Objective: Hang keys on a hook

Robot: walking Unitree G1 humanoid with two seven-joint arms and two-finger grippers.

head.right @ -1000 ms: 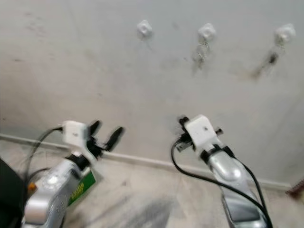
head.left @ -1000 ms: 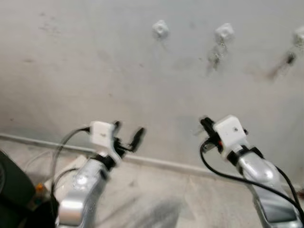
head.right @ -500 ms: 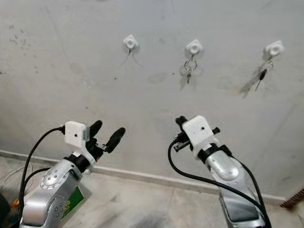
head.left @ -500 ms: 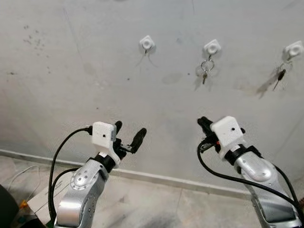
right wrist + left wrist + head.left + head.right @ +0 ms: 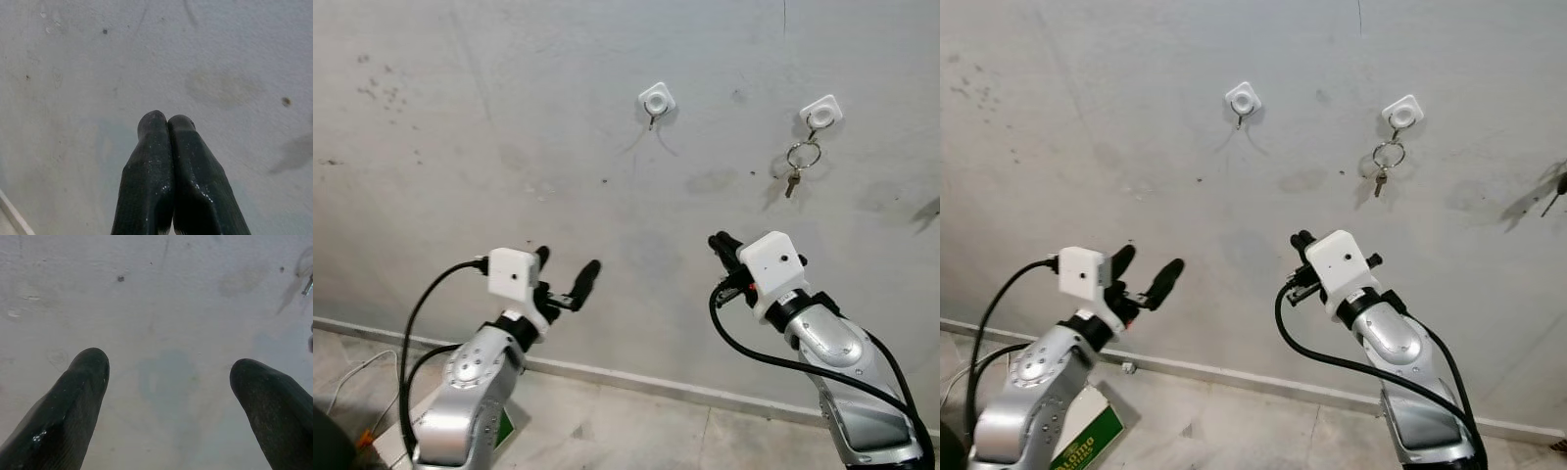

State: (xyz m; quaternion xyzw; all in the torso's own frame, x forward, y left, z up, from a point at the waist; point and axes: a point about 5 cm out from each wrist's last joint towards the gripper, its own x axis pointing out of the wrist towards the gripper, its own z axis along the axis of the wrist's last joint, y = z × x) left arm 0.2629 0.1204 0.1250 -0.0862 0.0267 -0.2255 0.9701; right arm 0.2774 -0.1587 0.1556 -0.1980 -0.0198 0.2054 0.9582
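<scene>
keys (image 5: 794,168) hang on the right hook (image 5: 821,111) on the far wall (image 5: 460,117); the left hook (image 5: 656,101) is bare. left gripper (image 5: 565,277) is spread, right gripper (image 5: 166,122) is clenched with nothing between, both well below. a green box (image 5: 1087,441) lies on the floor (image 5: 1234,421).

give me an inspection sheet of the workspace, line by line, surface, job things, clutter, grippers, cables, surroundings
Surface: grey wall, stained and speckled.
Job's things: left hook bare; right hook carries a key ring with a small key hanging.
Clutter: green-and-white box on the floor by the left arm.
Grippers: left gripper open, holding nothing, raised toward the wall below the hooks; right gripper shut, nothing seen between its fingers, also raised toward the wall.
Cables: black cable loops at the left wrist, another at the right.
Surroundings: pale skirting, tiled floor.
</scene>
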